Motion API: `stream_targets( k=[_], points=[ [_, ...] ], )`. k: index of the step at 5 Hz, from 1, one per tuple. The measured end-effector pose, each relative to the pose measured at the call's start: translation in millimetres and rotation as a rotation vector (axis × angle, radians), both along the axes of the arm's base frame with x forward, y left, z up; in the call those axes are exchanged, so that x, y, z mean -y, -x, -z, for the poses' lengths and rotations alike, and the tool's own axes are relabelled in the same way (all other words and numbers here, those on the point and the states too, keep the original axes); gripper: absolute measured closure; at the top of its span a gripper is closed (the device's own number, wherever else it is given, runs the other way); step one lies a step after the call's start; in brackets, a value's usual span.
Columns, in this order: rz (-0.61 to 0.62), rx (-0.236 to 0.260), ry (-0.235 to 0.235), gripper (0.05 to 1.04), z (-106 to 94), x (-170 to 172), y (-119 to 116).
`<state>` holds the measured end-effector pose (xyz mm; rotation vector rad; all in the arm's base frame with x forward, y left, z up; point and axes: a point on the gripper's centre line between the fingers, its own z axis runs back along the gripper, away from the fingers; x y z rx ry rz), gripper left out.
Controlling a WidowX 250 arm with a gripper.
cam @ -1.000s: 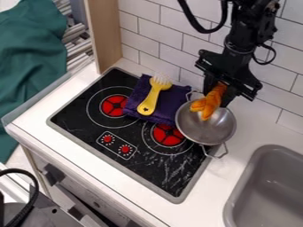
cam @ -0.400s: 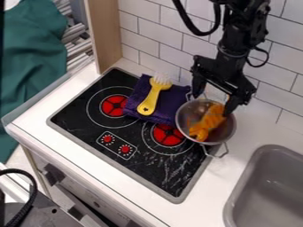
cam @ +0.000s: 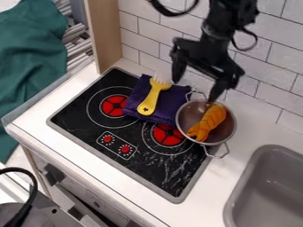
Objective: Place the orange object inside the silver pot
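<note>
My gripper (cam: 196,88) hangs above and behind the pot, toward the tiled wall, its two fingers spread wide with nothing between them. The orange object (cam: 208,123), a knotted, cloth-like bundle, lies inside the silver pot (cam: 231,131), slanting from the back rim to the front left wall. The pot sits at the right side of the stove, overlapping the back right burner area, with one wire handle at the back and one at the front.
A purple cloth (cam: 172,104) with a yellow fork-like utensil (cam: 150,100) on it lies on the black stove (cam: 89,126), left of the pot. The grey sink (cam: 269,190) is at the lower right. A tiled wall (cam: 148,33) stands behind.
The fingers have opened and the orange object has dropped from them into the pot. Since then my gripper has moved up and to the left, away from it.
</note>
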<state>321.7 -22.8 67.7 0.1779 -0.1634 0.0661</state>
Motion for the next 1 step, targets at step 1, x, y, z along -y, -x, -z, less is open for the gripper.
stream_targets(
  k=[1],
  points=[
    [-0.021,0.053,0.051,0.079,-3.7,-1.6,16.2]
  ],
)
